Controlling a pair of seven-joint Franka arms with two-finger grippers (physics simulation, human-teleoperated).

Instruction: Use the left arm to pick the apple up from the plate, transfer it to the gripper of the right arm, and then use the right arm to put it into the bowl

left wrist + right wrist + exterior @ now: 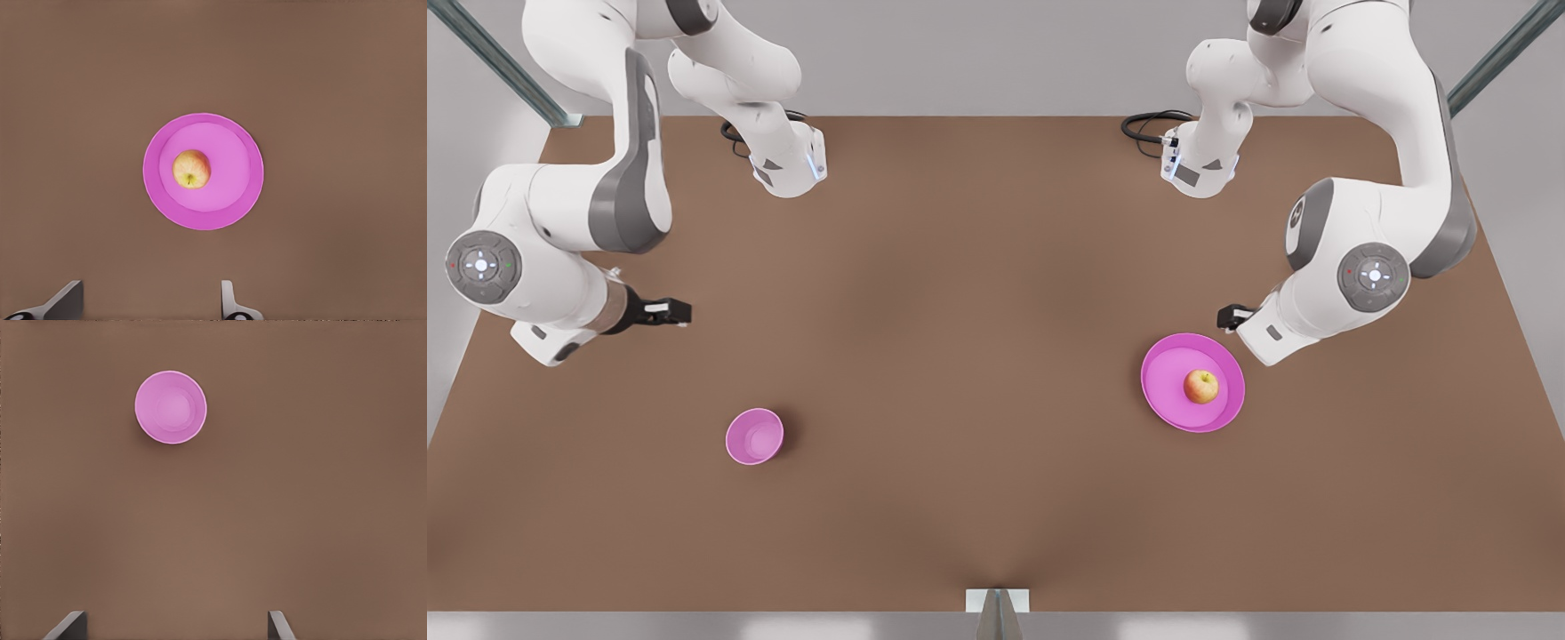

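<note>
The left pincer [1232, 316], open and empty, is being held above the plate [1165, 391] at the front view's right. The apple [1201, 387] is lying on it, waiting to be picked. The right pincer [676, 312], open too, is waiting. The bowl [754, 436], lower left, is holding nothing.

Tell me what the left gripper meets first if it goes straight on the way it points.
Probably the plate, near the apple; the open left gripper looks down at them, though exact depth is unclear.

left hand [1232, 316]: mostly hidden behind its wrist | both arms' upper links: cut off at front view's top
</note>
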